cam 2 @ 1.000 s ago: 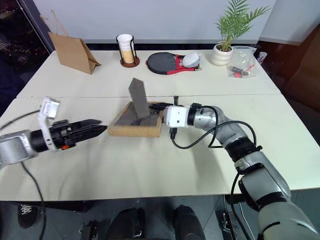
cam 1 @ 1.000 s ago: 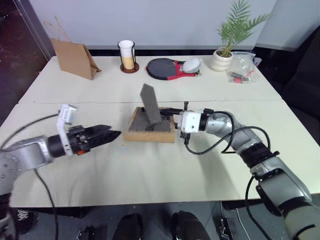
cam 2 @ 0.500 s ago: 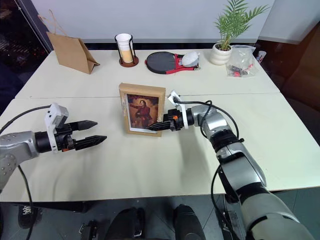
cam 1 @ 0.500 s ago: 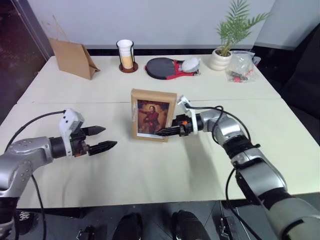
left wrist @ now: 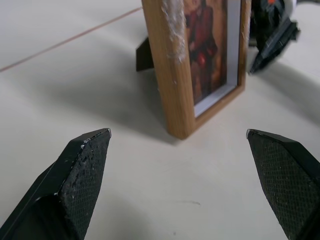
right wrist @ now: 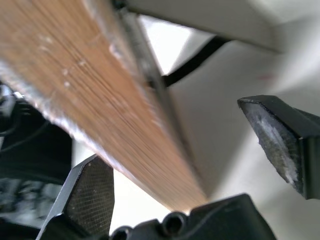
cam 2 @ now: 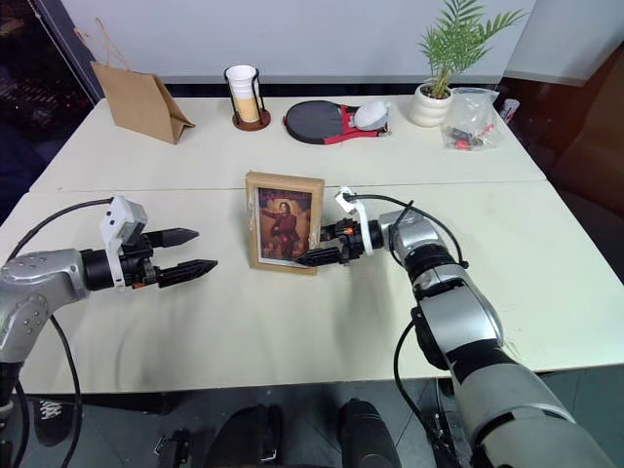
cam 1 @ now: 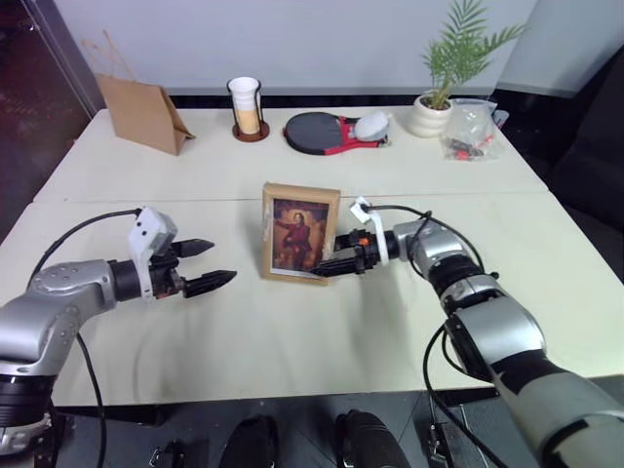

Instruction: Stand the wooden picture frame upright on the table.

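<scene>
Jaws apart on both arms. Right gripper (cam 2: 314,257) sits at the lower right corner of the wooden picture frame (cam 2: 284,222); the right wrist view shows that wood edge running between the 2 spread fingers (right wrist: 90,200), so nothing is clamped. Whether a finger touches the wood, cannot tell. Reads as a release: let go low at the corner so the frame doesn't get tipped.

Frame is upright near the middle of the surface (cam 2: 292,322), just on the near side of its seam, portrait facing the robot. Left wrist view shows the dark fold-out stand (left wrist: 145,54) poking out behind, foot on the surface, which is why it holds itself up.

Left gripper (cam 2: 191,251) hangs wide, apart from the frame on its left side, level with it. Judged: a guard position to catch a fall or nudge the edge.

Task looks essentially done; remaining risk is the right fingers clipping the corner when pulled back.

Far edge clutter: brown paper bag (cam 2: 136,100), cup in holder (cam 2: 244,96), table tennis paddle (cam 2: 322,122), potted plant (cam 2: 441,93). All well apart from the work.
</scene>
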